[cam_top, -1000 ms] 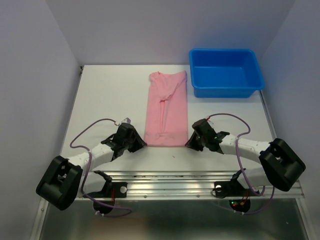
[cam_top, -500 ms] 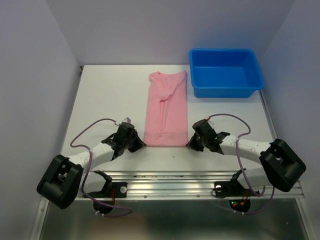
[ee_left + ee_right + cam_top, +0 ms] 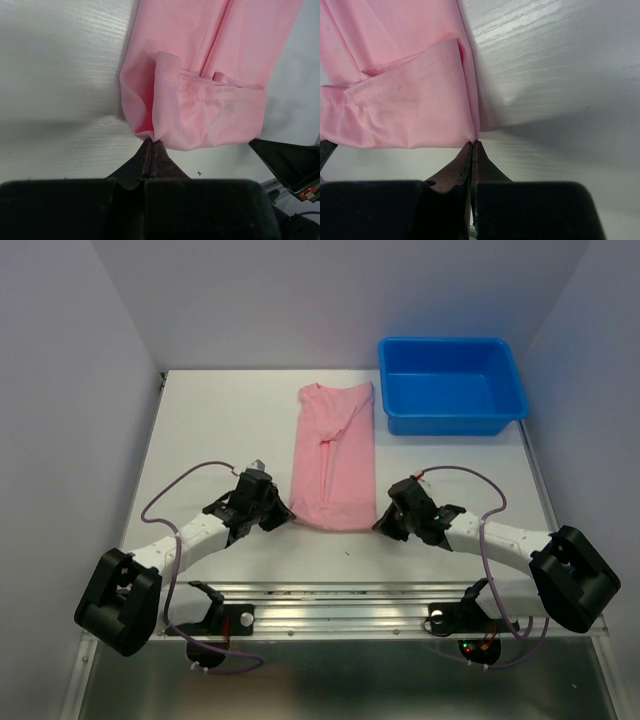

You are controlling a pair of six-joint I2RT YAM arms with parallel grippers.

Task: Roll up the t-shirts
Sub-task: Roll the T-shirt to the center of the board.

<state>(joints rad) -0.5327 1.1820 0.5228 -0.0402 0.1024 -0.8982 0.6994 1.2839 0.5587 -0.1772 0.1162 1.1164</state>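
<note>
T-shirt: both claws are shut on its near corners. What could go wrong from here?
1. The left claw and right claw pinch the t-shirt only at their very tips. The thin fabric may slip from one, skewing the roll.
2. The hem bunches unevenly between the grips, so the roll might start lopsided.
3. Folded layers along the middle could spread apart as it turns.

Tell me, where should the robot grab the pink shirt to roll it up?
By the two near corners, coming from the robot's side. The shirt lies folded in a long strip pointing away, so its short near edge starts the roll. The left tool and right tool each pinch a corner there.
</note>
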